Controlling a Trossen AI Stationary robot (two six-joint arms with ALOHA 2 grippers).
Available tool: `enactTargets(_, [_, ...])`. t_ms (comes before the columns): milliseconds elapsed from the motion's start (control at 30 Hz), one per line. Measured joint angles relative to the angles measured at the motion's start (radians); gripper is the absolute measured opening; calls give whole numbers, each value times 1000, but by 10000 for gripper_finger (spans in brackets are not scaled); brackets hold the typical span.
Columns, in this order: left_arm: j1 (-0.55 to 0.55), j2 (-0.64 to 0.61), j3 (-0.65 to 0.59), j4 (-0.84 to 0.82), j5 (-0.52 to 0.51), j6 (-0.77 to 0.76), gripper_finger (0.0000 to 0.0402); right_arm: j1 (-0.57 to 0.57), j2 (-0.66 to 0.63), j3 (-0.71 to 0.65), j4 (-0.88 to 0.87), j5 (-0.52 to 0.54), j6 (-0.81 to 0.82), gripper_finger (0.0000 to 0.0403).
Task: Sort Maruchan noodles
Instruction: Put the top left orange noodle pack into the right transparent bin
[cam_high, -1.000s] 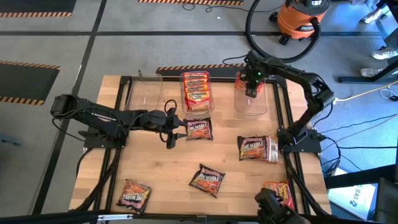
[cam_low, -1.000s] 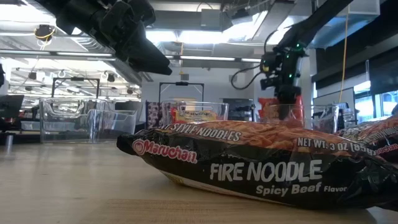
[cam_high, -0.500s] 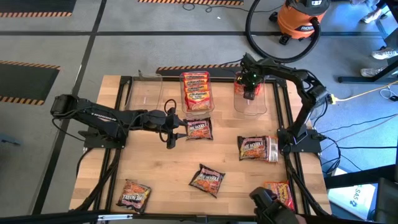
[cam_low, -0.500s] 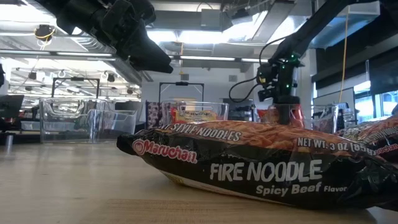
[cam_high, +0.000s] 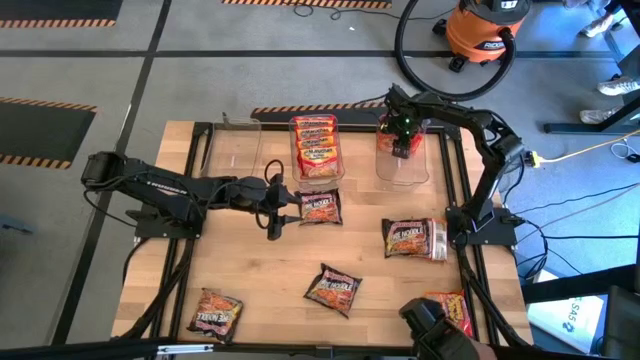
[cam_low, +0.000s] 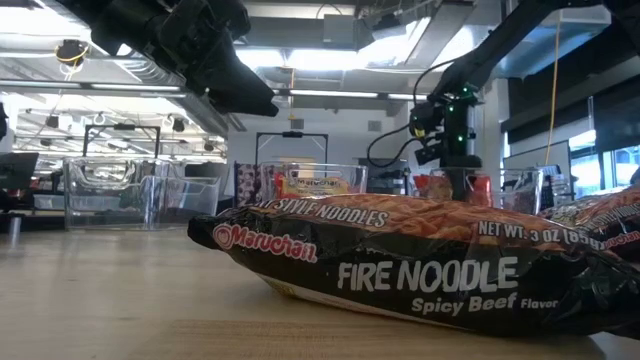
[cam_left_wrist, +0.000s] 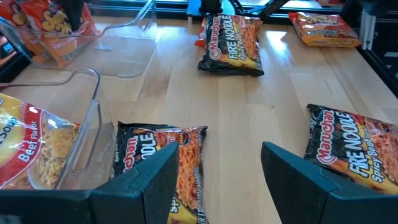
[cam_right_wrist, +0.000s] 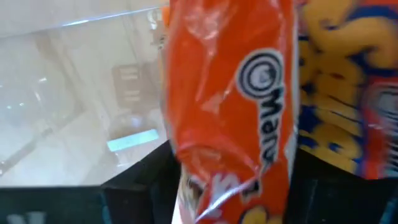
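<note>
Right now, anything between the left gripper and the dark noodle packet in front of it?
Nothing visible. The left gripper, fingers open, hovers beside the dark noodle packet near the middle tub. From its wrist camera, dark noodle packets lie ahead of the fingers.

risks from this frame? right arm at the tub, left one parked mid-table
1. The right gripper has an orange packet between its fingers over the clear tub; it could snag and lift out on retreat.
2. The left gripper, open, hovers beside a dark packet near the middle tub; a reach might nudge that tub.
</note>
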Motion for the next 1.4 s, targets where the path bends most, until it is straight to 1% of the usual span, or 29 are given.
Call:
enactTargets(233, [0,0,0,0,0,0,221,0,0,66,-37,36,0,200])
enactTargets(400, [0,0,0,0,0,0,221,0,0,72,-49,43,1,199])
enactTargets(600, [0,0,0,0,0,0,221,0,-14,73,-111,59,26,198])
enactTargets(1067, [0,0,0,0,0,1,221,0,-143,73,-131,46,76,198])
enactTargets(1233, [0,0,0,0,0,1,221,0,-154,73,-149,38,89,198])
enactTargets(1400, [0,0,0,0,0,1,221,0,-154,73,-162,-8,99,198])
